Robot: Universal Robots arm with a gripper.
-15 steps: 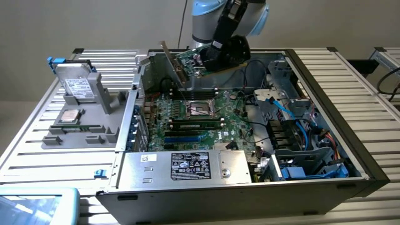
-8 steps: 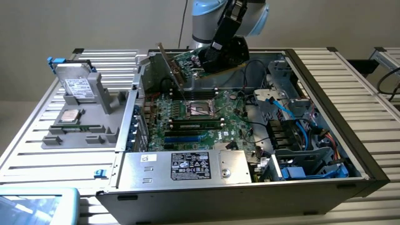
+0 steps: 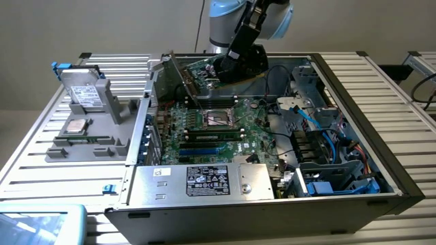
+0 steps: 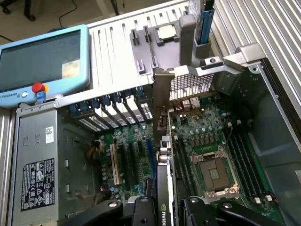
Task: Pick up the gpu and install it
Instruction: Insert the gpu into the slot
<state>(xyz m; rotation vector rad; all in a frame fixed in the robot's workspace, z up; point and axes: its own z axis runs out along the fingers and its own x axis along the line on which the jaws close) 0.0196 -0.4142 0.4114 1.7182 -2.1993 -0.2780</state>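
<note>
The fingers (image 4: 142,213) are clamping the gpu (image 4: 164,186), one finger on each face, with the card standing edge-on between them. In the exterior view the gpu (image 3: 199,71) is hanging tilted in the air over the far corner of the open computer case (image 3: 381,168), clear of the motherboard (image 3: 225,148) below the fingers. The card's silver bracket (image 4: 162,101) is pointing away from the fingers toward the case's rear slot openings.

An NVIDIA marking is showing on the card edge between the fingers. The power supply (image 4: 37,174), off to one side of the fingers, is carrying a black label with print too small to read.

The wrist view is showing the white expansion slot (image 4: 113,162) and the bare CPU socket (image 4: 214,172) flanking the card, and a blue-framed teach pendant (image 4: 44,59) with a red button. The exterior view is showing the slatted desk (image 3: 381,66) and, well apart from the fingers, a grey fixture (image 3: 95,138) holding a hard drive (image 3: 85,94) with a white label.
</note>
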